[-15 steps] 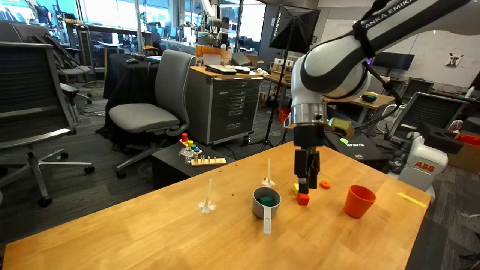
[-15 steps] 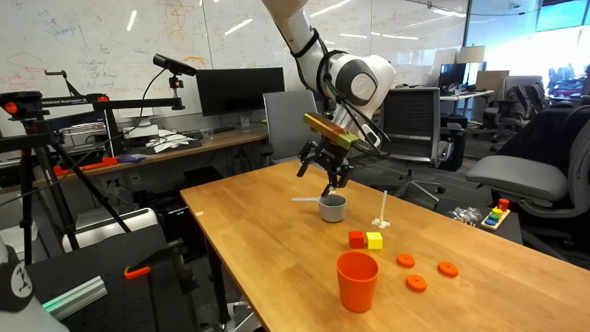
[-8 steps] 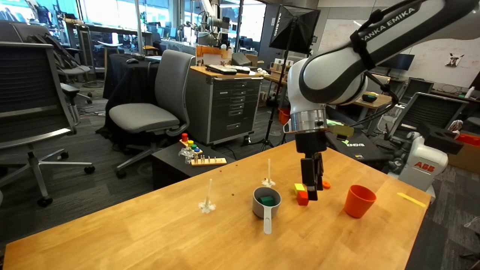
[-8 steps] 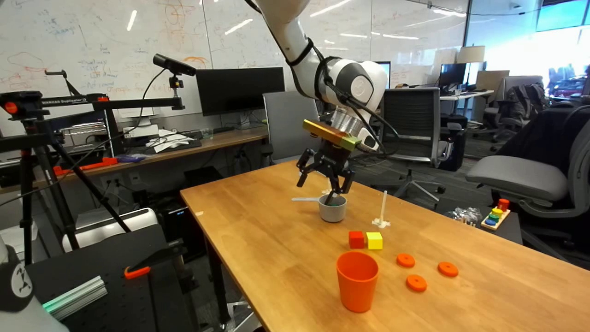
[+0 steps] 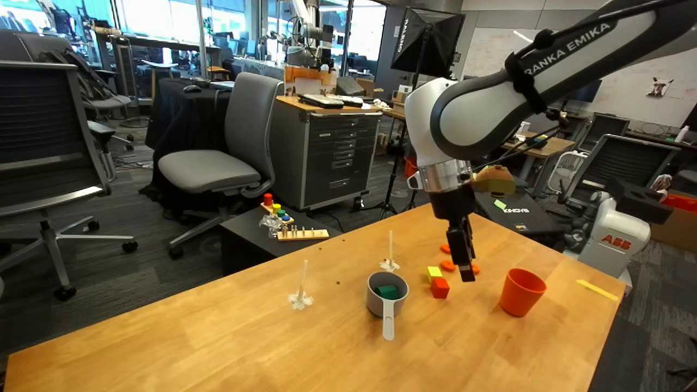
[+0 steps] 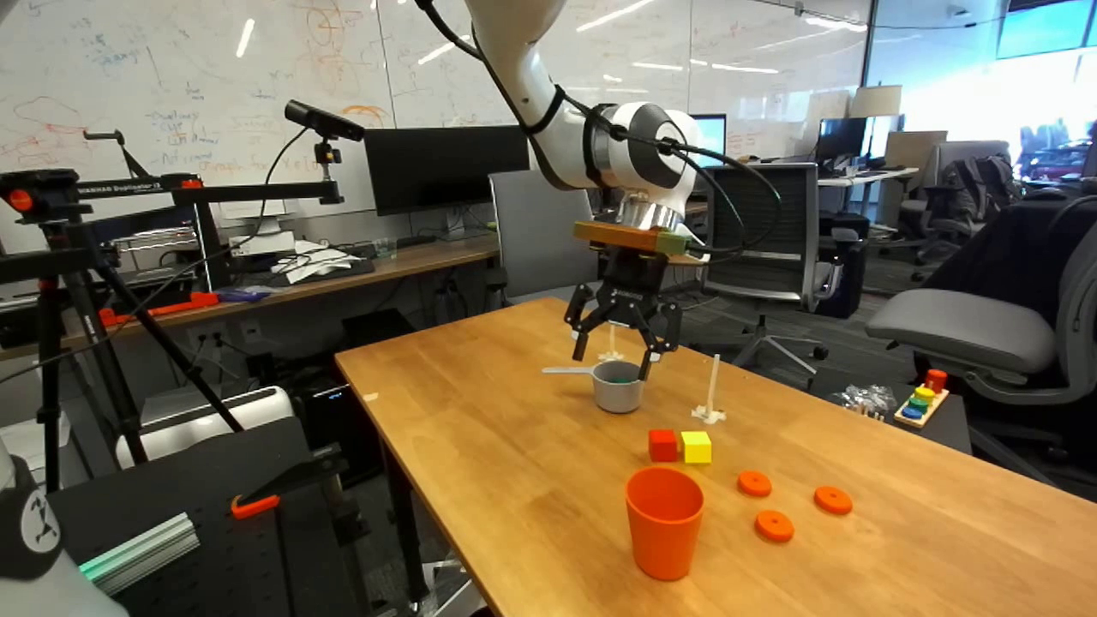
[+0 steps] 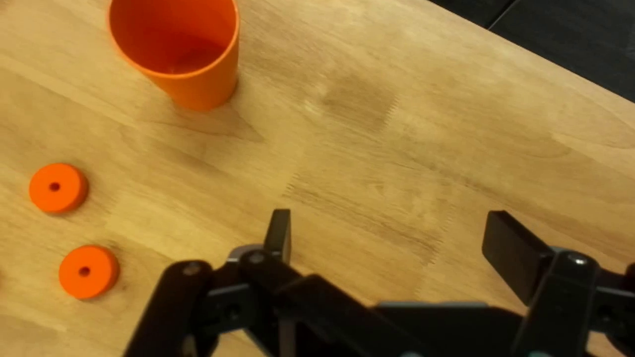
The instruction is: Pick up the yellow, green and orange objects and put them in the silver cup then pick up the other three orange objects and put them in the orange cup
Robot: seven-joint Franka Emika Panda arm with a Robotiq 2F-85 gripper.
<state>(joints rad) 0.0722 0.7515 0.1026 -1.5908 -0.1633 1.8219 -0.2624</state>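
The gripper (image 7: 387, 243), carried by the white arm (image 6: 531, 103), hangs over the wooden table (image 5: 218, 348) with its two fingers (image 7: 513, 255) spread wide apart; in the wrist view, tabletop shows between them. In an exterior view, the orange-red block (image 5: 440, 288) and the yellow block (image 5: 434, 274) appear to the left of the fingertips, apart from them; the two blocks lie just beside each other, and whether they touch cannot be told. Farther left, well apart from the gripper, the silver cup (image 5: 377, 306) stands upright, its handle turned toward the camera; the green block (image 5: 387, 292) sits inside it. To the right of the fingertips stands the orange cup (image 5: 521, 294), also upright. The wrist view places this cup to the upper left of the gripper, with two of the three orange discs (image 7: 94, 275) at the left, well apart from the fingers. In an exterior view, all three orange discs (image 6: 763, 528) lie flat on the table in a loose group to the right of the orange cup; the orange-red block and the yellow block lie beyond the cup. A thin white peg (image 6: 713, 386) stands upright near the silver cup.
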